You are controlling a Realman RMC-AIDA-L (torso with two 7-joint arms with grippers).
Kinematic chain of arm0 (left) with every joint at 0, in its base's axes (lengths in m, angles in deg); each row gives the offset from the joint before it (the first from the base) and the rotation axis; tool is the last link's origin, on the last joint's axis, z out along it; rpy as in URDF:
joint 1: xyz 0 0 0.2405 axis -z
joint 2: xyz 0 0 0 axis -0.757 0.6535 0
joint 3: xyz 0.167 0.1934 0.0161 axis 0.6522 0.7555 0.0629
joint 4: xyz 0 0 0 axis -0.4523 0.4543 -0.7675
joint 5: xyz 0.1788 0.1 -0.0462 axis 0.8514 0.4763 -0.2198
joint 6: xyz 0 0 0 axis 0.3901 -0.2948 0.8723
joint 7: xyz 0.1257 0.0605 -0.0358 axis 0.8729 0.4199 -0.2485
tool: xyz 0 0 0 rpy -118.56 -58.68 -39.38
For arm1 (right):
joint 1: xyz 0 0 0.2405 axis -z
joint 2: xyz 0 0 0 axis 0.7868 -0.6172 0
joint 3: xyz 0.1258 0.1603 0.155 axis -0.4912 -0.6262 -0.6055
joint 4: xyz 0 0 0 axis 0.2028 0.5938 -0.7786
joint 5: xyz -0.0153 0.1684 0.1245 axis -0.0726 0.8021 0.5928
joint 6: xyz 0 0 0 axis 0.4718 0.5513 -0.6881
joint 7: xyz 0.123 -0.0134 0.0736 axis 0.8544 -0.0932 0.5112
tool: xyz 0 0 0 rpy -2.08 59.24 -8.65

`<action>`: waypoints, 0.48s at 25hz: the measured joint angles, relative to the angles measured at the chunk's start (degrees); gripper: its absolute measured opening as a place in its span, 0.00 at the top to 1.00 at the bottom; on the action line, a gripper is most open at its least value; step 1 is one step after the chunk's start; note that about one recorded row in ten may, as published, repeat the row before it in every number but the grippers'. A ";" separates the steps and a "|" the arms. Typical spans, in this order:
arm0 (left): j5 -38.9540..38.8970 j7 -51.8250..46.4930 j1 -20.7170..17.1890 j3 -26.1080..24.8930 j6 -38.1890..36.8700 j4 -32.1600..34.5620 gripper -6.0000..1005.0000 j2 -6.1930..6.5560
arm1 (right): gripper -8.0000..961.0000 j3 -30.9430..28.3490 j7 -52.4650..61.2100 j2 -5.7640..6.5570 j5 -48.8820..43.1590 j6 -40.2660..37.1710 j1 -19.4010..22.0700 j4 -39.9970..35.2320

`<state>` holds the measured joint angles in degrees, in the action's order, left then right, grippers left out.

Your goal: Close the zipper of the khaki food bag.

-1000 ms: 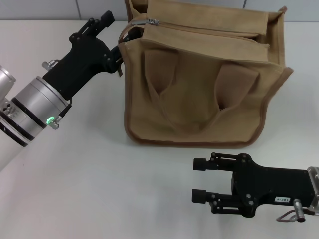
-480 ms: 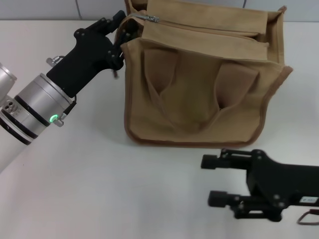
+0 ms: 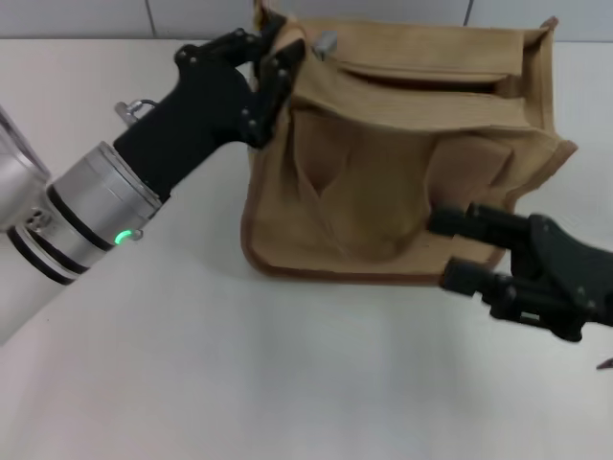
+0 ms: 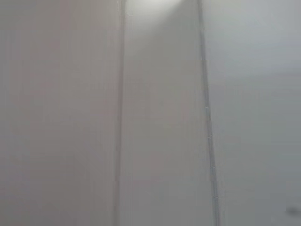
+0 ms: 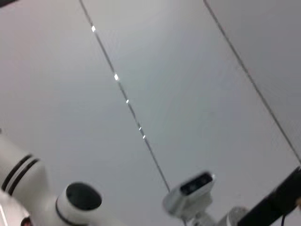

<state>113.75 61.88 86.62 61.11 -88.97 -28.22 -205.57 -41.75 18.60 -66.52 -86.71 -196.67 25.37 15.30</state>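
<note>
The khaki food bag [image 3: 383,182] stands on the white table in the head view, a loop handle hanging down the front. Its zipper [image 3: 412,73] runs along the top, with the silver pull tab [image 3: 326,42] at the left end. My left gripper [image 3: 283,38] is at the bag's top left corner and looks shut on the fabric edge there, just left of the pull tab. My right gripper [image 3: 454,251] is open and empty, its fingers pointing at the bag's lower right front. Both wrist views show pale wall panels, not the bag.
The white table [image 3: 192,364] spreads in front of and left of the bag. A tiled wall [image 3: 192,14] runs behind it. The right wrist view shows a white camera head [image 5: 188,193] of the robot.
My left gripper has moved right and up to the bag's top left corner, and the bag's top has shifted right. My right gripper has moved up toward the bag's lower right front.
</note>
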 joint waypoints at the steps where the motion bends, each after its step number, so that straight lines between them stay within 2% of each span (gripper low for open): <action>1: 1.15 1.09 0.15 -0.01 -0.20 -0.11 0.82 0.01 | 0.28 -0.14 0.47 0.00 0.55 0.13 -0.10 -0.02; 7: 4.33 5.35 0.38 -1.49 -0.11 -1.83 0.82 0.00 | 0.28 -0.59 3.77 0.00 5.96 0.91 -0.48 0.04; 12: 4.33 5.24 0.31 -2.27 -0.21 -1.86 0.82 0.00 | 0.29 -0.58 20.65 0.48 15.79 0.84 -0.34 -3.12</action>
<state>118.08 67.12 86.93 58.84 -89.18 -30.08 -205.57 -42.32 39.25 -66.04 -70.92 -195.83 25.03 12.19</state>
